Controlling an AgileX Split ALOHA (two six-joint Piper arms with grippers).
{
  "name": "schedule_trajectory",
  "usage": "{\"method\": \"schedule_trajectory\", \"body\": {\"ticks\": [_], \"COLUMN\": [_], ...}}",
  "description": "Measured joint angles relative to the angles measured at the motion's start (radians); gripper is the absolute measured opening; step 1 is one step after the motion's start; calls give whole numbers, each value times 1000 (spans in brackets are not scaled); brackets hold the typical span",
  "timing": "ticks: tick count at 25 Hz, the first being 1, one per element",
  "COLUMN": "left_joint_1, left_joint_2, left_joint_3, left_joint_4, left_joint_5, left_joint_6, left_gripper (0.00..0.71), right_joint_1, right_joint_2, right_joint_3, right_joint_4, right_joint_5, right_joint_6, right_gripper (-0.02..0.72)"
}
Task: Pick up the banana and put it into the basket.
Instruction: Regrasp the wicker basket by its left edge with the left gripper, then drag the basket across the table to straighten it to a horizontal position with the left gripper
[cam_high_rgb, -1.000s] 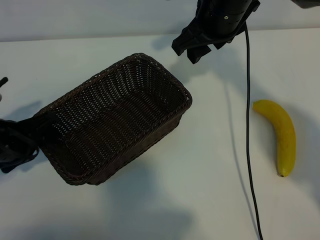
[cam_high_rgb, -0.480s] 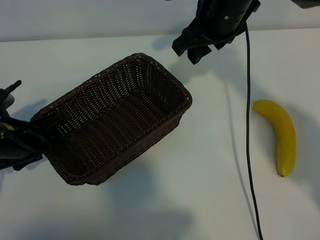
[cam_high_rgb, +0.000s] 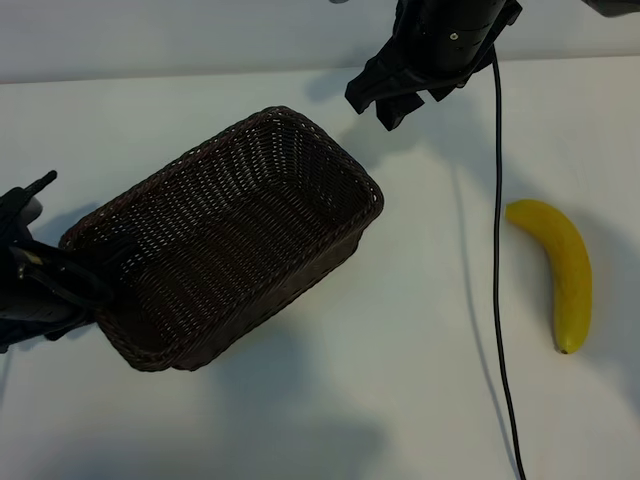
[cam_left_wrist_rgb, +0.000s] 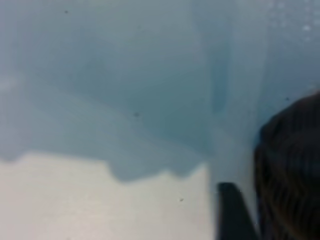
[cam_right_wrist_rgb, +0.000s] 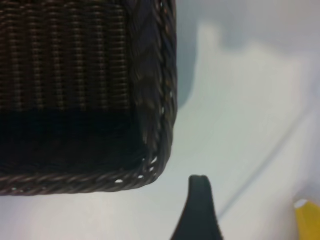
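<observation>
Overhead, the dark brown rectangular woven wicker basket (cam_high_rgb: 225, 240) with rounded corners and a braided rim lies diagonally on the white worktop (cam_high_rgb: 330, 400), its long axis running from the lower left toward the upper middle of the exterior view. Its inside holds nothing but weave.

At the basket's lower-left short end sits the left tool (cam_high_rgb: 85, 280), a black clamp reaching in from the left edge of that view. One dark finger (cam_high_rgb: 105, 268) overlaps the rim there, but I cannot tell whether the tool is spread or pinching the wicker; the left wrist view gives only a dark rounded mass and a blurred black finger (cam_left_wrist_rgb: 231, 212) against pale worktop.

The right tool (cam_high_rgb: 385, 100) hangs over the worktop just beyond the basket's far upper-right corner, apart from the rim, with its black fingers spread and nothing between them. In the right wrist view one finger (cam_right_wrist_rgb: 199, 212) shows beside a rounded basket corner (cam_right_wrist_rgb: 160, 150).

The smooth, bright yellow, gently curved banana (cam_high_rgb: 558, 272) lies on the worktop well to the right of the basket, outside it, touched by neither tool. A thin black cable (cam_high_rgb: 496, 250) runs down the worktop between the basket and the banana.
</observation>
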Motion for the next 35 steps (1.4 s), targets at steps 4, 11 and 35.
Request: {"method": "schedule_trajectory", "body": {"ticks": [4, 11, 35], "left_joint_1": [0, 0, 0], "left_joint_2": [0, 0, -126], "left_joint_3": [0, 0, -189], "left_joint_4": [-6, -4, -293], "left_joint_5": [-17, -16, 246], "left_joint_6": [-3, 3, 502], "left_gripper": [152, 152, 151], "right_joint_1": [0, 0, 0], "right_joint_2": [0, 0, 0], "right_joint_3": [0, 0, 0], "right_joint_4": [0, 0, 2], "right_joint_5": [0, 0, 2], "right_joint_6": [0, 0, 0], "right_gripper": [548, 548, 548]}}
